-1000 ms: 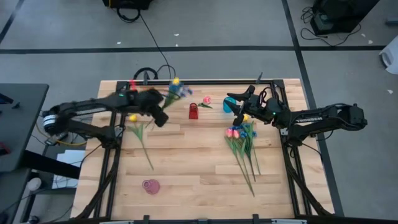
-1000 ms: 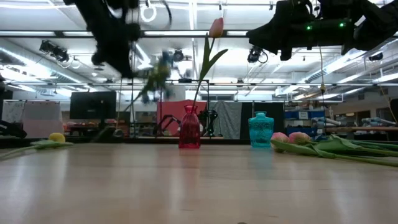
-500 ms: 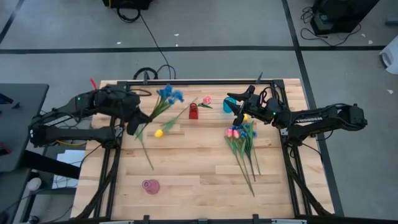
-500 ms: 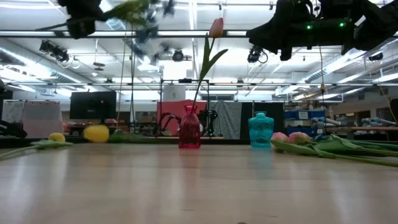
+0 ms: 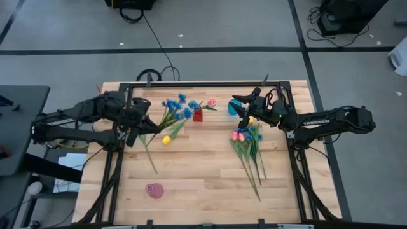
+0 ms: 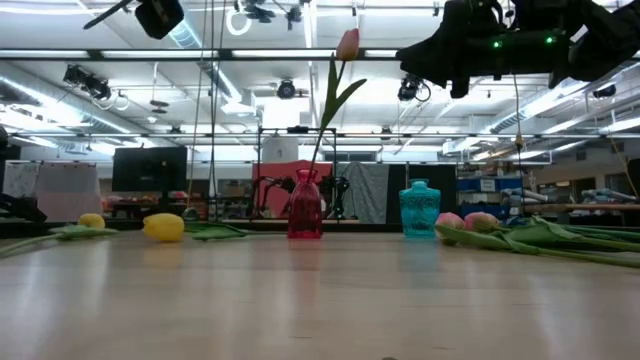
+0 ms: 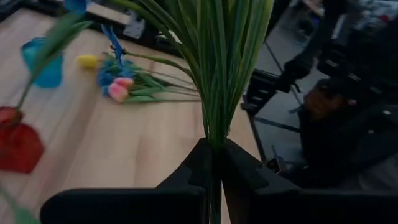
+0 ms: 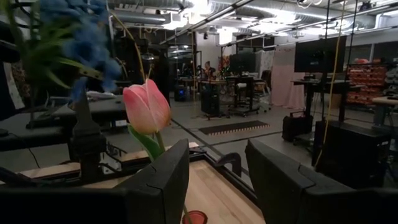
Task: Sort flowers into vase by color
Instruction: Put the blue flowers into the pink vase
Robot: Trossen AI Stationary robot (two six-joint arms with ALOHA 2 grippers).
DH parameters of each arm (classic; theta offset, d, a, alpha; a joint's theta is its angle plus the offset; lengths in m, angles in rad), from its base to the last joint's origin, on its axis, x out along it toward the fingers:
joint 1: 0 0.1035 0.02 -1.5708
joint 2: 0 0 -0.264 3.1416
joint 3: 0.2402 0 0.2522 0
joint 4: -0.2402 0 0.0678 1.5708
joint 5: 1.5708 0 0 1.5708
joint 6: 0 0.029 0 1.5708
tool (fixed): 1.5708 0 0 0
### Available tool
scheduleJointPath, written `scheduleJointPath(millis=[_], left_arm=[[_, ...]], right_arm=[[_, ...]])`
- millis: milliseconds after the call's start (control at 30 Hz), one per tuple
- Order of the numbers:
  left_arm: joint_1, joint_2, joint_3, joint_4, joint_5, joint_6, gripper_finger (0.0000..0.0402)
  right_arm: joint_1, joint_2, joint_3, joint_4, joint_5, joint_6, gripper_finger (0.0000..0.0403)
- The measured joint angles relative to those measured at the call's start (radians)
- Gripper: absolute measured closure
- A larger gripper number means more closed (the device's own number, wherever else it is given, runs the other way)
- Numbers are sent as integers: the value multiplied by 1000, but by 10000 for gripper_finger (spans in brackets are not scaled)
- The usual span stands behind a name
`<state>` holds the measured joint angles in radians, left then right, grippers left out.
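Observation:
My left gripper [image 5: 140, 123] is over the table's left part, shut on a sprig of blue blossoms [image 5: 175, 105] that reaches toward the red vase [image 5: 198, 114]. That vase holds one upright pink tulip [image 6: 347, 45]. A yellow tulip [image 5: 166, 138] lies flat on the wood near the sprig; the low view shows another yellow tulip [image 6: 92, 221] farther left. My right gripper [image 5: 243, 113] hangs open beside the teal vase [image 5: 234, 107], above a pile of pink, yellow and blue flowers [image 5: 248, 143]. In the right wrist view the pink tulip [image 8: 147, 109] stands just ahead of the open fingers. My left gripper pinches the sprig's bundle of thin green stems [image 7: 214, 144] between its two shut fingers [image 7: 242, 171]. The stems fan out beyond the fingertips. The sprig is lifted clear of the table and slants toward the red vase [image 7: 18, 146].
A small pink vase [image 5: 154, 190] stands near the table's near-left corner. A black metal frame [image 5: 191, 83] runs along the table's far edge and sides. Bare wood [image 5: 203, 172] spreads across the middle and near part of the table.
My left gripper has moved toward the table's left edge and risen, carrying the blue sprig up out of the low view; the blossoms now point toward the red vase. A yellow tulip that was up by the sprig has dropped and lies on the table.

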<state>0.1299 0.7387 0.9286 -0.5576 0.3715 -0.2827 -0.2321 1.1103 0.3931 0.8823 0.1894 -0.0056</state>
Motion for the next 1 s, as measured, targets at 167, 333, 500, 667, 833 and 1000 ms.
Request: scheduleJointPath(millis=[167,333,500,667,833,1000], left_arm=[[-97,-1,-114,209,26,16,372],[-176,-9,-264,473,140,21,372],[-256,-55,-415,758,217,-39,377],[-318,-101,-482,877,228,-86,377],[-340,-112,-486,877,255,-18,377],[-351,-111,-486,867,263,105,377]], right_arm=[[0,0,0,1,1,-2,231],[0,0,0,-11,1,21,231],[11,0,0,-56,-7,123,231],[65,0,-1,-71,-6,182,231],[153,0,-34,-7,30,208,231],[258,60,-50,102,147,215,231]])
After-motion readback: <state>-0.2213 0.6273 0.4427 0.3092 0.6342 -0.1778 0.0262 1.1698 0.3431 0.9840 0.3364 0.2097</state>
